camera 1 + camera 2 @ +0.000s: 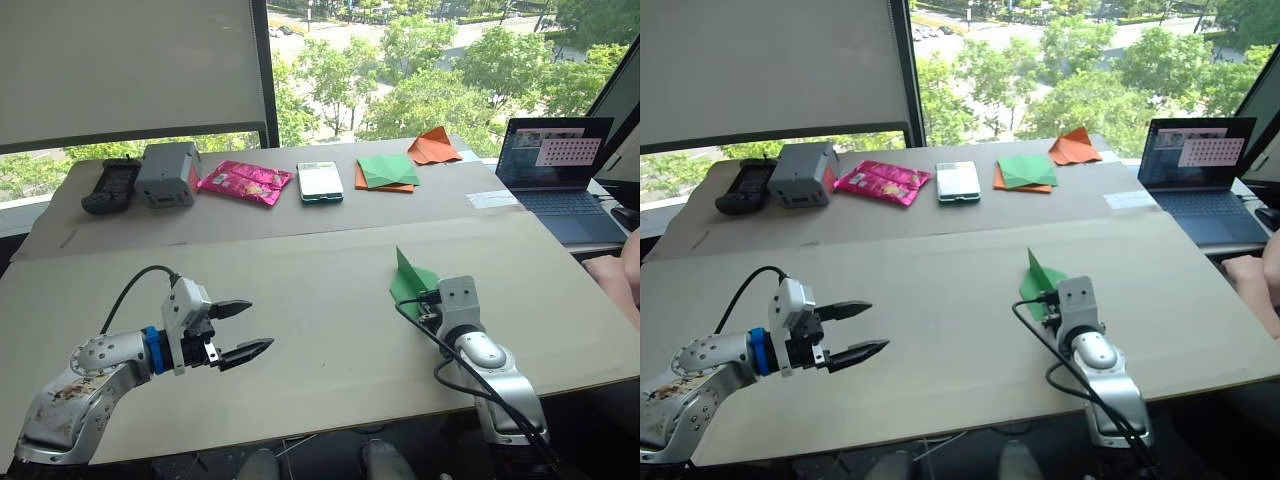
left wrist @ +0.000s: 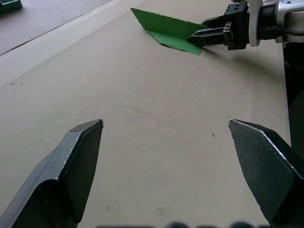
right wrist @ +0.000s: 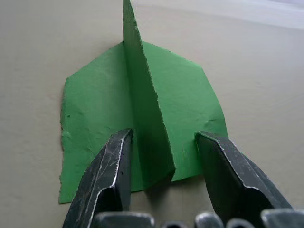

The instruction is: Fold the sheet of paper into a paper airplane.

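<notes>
The paper airplane [image 1: 412,278] sits right of centre in the left eye view, on the tan table [image 1: 320,300], and the right gripper [image 3: 164,156] is right at its tail; in the right wrist view its two black fingers stand apart, one either side of the raised fin, resting on or just over the flat wings, no longer pinched on anything; whether the tips press the paper cannot be told. The dart's long axis runs straight away from that gripper, nose pointing toward the upper part of the frame, fin upright along the centre line; so the right arm is plainly the nearer one, lined up with the crease. Over at lower left, the left gripper [image 1: 243,331] hovers above bare table with its fingers wide apart, well apart from the airplane, which lies up and to the right of it; any help from that side looks like a long reach across.
</notes>
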